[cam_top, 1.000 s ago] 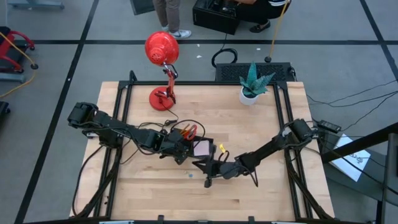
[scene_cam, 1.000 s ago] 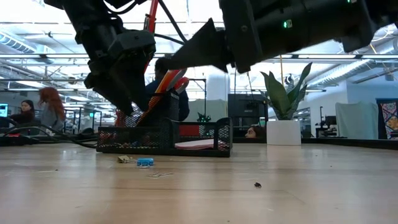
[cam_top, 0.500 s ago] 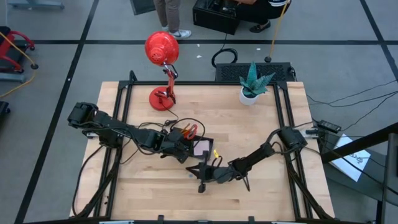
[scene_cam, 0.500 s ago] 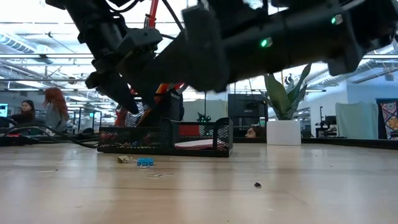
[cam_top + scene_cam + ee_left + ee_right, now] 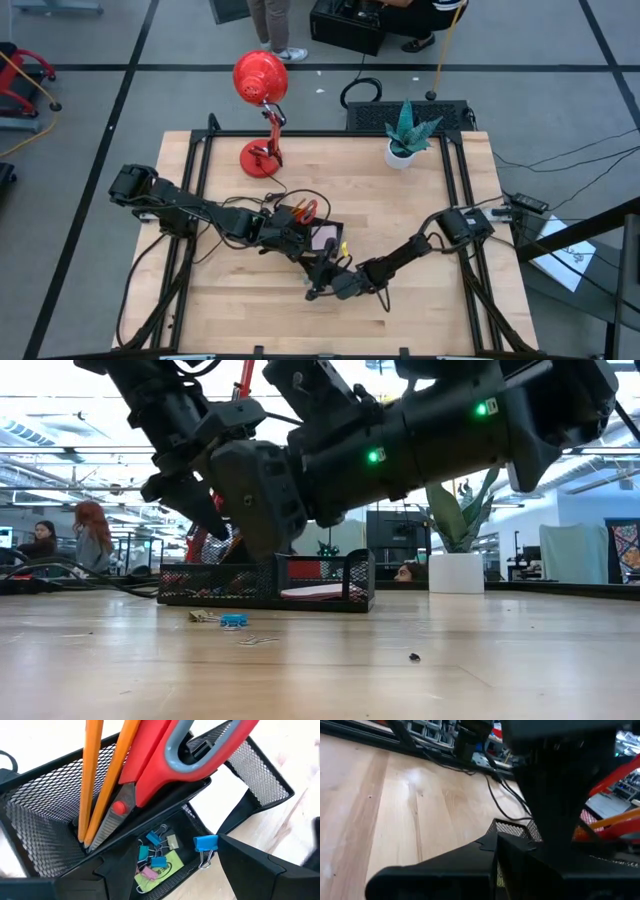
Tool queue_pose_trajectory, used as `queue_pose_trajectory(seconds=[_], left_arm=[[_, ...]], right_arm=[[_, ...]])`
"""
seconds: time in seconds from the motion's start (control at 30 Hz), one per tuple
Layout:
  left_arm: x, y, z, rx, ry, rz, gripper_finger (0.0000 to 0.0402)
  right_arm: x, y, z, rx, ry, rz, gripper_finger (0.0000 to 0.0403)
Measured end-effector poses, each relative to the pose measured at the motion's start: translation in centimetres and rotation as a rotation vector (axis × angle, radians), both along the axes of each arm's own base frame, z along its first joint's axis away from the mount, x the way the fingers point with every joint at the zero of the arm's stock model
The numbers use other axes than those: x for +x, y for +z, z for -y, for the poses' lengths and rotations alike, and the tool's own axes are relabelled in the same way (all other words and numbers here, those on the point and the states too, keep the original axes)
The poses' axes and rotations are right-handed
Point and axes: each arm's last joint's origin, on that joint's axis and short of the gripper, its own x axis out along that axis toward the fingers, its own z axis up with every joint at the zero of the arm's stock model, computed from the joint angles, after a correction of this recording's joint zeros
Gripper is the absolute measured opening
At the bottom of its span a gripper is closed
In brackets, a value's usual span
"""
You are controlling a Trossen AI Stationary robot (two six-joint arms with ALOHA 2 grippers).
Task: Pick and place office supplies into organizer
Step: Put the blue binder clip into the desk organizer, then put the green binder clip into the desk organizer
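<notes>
The black mesh organizer (image 5: 316, 224) stands mid-table. Orange pencils (image 5: 92, 780) and red-handled scissors (image 5: 165, 765) lean upright in its tall compartment. Blue clips (image 5: 152, 855) lie in a low compartment, and a pink sticky pad (image 5: 325, 238) lies in another. One blue clip (image 5: 233, 620) rests on the table in front of the organizer, beside a yellowish piece (image 5: 203, 616). My left gripper (image 5: 292, 240) hovers open over the organizer's left end. My right gripper (image 5: 312, 290) is shut, low over the table just in front of the organizer.
A red desk lamp (image 5: 262, 85) stands at the far left of the table and a potted plant (image 5: 405, 140) at the far right. A small scrap (image 5: 258, 641) and a dark speck (image 5: 413, 656) lie on the near wood. People sit in the room behind (image 5: 90, 530).
My right gripper has moved toward the table's left edge and down, ending close in front of the organizer, still shut. My left gripper has stayed over the organizer, open.
</notes>
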Motion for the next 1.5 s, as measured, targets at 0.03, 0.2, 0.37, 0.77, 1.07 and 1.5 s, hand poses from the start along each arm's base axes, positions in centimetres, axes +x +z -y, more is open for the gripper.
queue_pose_trajectory(seconds=[0.03,0.2,0.37,0.77,1.07,1.5], left_arm=[[0.0,0.0,0.0,-0.001,0.000,0.005,0.0271],[0.1,0.1,0.0,-0.003,0.000,0.016,0.0271],[0.2,0.2,0.4,-0.006,-0.014,0.035,0.0271],[0.1,0.1,0.6,-0.002,-0.025,0.027,0.0271],[0.1,0.2,0.6,0.025,-0.022,0.030,0.0271],[0.0,0.2,1.2,0.024,-0.031,0.036,0.0271]], right_arm=[[0.0,0.0,0.0,0.003,-0.002,0.000,0.0004],[0.1,0.0,0.4,0.006,-0.010,0.003,0.0004],[0.4,0.0,0.9,0.009,-0.024,0.004,0.0004],[0.6,-0.9,2.6,0.079,-0.087,-0.039,0.0004],[0.7,-0.4,2.1,0.082,-0.068,0.005,0.0004],[0.7,-0.5,2.6,0.087,-0.106,0.010,0.0004]])
